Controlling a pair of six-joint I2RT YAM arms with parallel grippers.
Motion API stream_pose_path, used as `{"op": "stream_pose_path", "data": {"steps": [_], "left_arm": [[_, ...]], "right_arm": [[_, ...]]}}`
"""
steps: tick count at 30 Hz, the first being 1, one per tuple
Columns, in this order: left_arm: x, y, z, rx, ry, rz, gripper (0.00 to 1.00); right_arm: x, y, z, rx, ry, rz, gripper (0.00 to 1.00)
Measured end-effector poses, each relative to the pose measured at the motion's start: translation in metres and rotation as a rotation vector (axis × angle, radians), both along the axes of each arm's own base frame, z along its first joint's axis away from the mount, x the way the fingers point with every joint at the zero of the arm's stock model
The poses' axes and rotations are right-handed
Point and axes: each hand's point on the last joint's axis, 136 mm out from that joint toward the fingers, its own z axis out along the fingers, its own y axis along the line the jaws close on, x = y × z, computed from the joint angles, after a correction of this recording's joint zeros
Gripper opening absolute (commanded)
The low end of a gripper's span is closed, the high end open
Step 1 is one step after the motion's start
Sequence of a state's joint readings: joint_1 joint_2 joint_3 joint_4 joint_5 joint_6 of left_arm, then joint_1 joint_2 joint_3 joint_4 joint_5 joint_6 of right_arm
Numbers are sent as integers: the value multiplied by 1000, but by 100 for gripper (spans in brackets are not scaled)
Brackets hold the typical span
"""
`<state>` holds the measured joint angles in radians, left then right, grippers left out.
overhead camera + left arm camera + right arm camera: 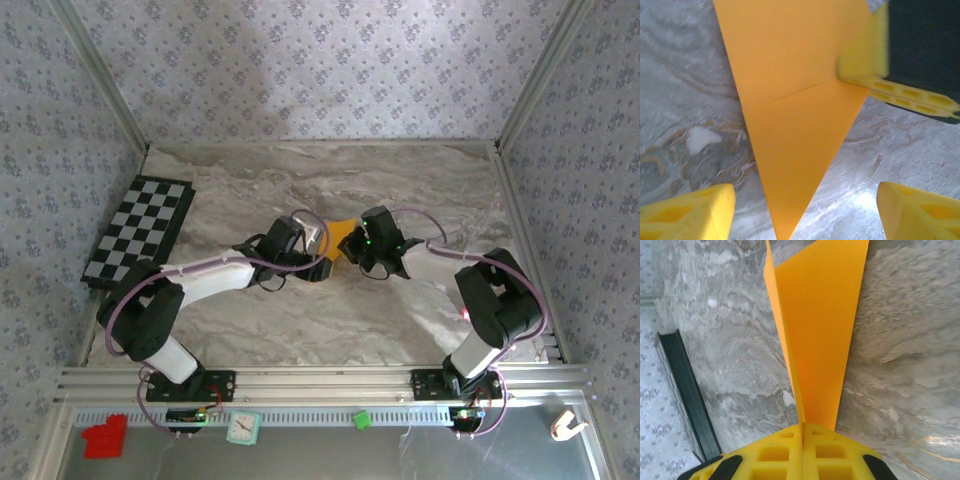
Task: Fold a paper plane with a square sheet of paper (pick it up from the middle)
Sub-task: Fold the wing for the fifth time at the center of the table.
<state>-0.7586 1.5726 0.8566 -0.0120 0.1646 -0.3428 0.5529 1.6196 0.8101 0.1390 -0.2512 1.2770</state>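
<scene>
Because the right fingers point(835, 460) were clamped on the folded orange paper point(820, 315) to hold it steady near the middle of the bench point(900, 340), the left fingers point(690, 215) stood apart over its pointed tip, touching nothing.

No readable text, no labels, no numbers

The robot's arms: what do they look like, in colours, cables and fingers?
Both the left arm and the right arm have white links between bulky black joints, with a thin purple cable looping alongside. A small green light glows near the right wrist. The fingers are yellow blocks with rectangular hollow cells.
</scene>
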Motion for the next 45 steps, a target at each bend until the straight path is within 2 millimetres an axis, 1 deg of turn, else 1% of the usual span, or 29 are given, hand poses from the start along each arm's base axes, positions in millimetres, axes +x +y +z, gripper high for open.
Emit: {"op": "stream_pose_path", "data": {"steps": [5, 7, 10, 13, 19, 25, 30, 34, 39, 42, 45], "left_arm": [[-1, -17, 2, 33, -148, -124, 67], [0, -22, -3, 58, -190, -164, 66], [2, -24, -15, 97, -220, -206, 63], [4, -26, -22, 120, -249, -237, 60], [10, -32, -23, 129, -310, -276, 53], [11, -37, -25, 114, -333, -297, 50], [10, -38, -29, 111, -337, -311, 45], [8, -38, -37, 117, -321, -321, 37], [6, -39, -40, 116, -315, -332, 30], [6, -39, -40, 116, -314, -334, 25], [6, -39, -43, 118, -307, -336, 21]], "right_arm": [[0, -6, -1, 23, 41, -56, 0], [-1, -7, -1, 30, 59, -72, 0], [-1, -9, -3, 36, 83, -89, 0], [-2, -12, -5, 42, 105, -104, 0], [-4, -16, -7, 54, 141, -119, 3], [-8, -16, -10, 62, 173, -117, 3], [-10, -17, -11, 63, 191, -112, 3], [-10, -16, -10, 75, 202, -112, 4], [-11, -17, -14, 74, 225, -116, 12], [-12, -16, -16, 74, 240, -114, 21], [-12, -17, -16, 75, 249, -111, 33]]}}
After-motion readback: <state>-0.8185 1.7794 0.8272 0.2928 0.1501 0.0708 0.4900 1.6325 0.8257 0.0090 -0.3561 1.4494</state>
